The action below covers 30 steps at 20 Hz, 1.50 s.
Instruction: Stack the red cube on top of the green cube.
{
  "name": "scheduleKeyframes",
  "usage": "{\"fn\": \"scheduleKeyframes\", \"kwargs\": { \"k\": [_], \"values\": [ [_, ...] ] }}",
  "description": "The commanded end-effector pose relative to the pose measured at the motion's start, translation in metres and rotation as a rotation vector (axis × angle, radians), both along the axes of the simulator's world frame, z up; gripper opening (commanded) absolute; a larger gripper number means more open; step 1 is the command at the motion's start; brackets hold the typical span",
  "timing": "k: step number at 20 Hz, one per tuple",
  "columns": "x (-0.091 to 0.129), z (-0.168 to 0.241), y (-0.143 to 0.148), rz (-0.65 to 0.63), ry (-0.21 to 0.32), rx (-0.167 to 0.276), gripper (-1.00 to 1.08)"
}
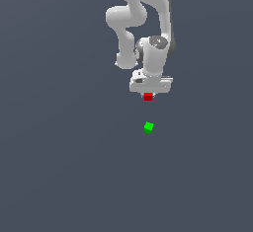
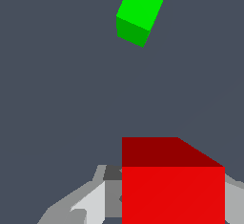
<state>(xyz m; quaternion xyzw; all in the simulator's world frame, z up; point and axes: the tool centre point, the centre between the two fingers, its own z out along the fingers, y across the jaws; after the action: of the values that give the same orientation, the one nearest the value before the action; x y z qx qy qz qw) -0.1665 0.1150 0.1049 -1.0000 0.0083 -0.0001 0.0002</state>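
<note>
A small solid-red cube [image 1: 147, 96] sits tucked directly under the white gripper [image 1: 148, 95], its top face and front face showing large in the wrist view, edges squared to the camera. A bright-green cube [image 1: 148, 127] of matching size lies alone on the dark grey surface, apart from the red one and nearer the exterior camera, turned at an angle to it.
</note>
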Motion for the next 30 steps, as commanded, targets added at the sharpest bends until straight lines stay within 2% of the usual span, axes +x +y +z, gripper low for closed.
{"fn": "scheduleKeyframes", "kwargs": {
  "k": [1,9,15,22,30],
  "values": [
    [0.0,0.009,0.0,0.0,0.001,0.0,-1.0],
    [0.001,0.013,0.0,0.0,0.0,0.0,-1.0],
    [0.014,0.008,0.0,0.0,0.0,0.0,-1.0],
    [0.046,-0.005,-0.001,0.0,0.0,-0.001,-1.0],
    [0.098,-0.026,-0.002,0.0,0.0,-0.001,-1.0]
  ]
}}
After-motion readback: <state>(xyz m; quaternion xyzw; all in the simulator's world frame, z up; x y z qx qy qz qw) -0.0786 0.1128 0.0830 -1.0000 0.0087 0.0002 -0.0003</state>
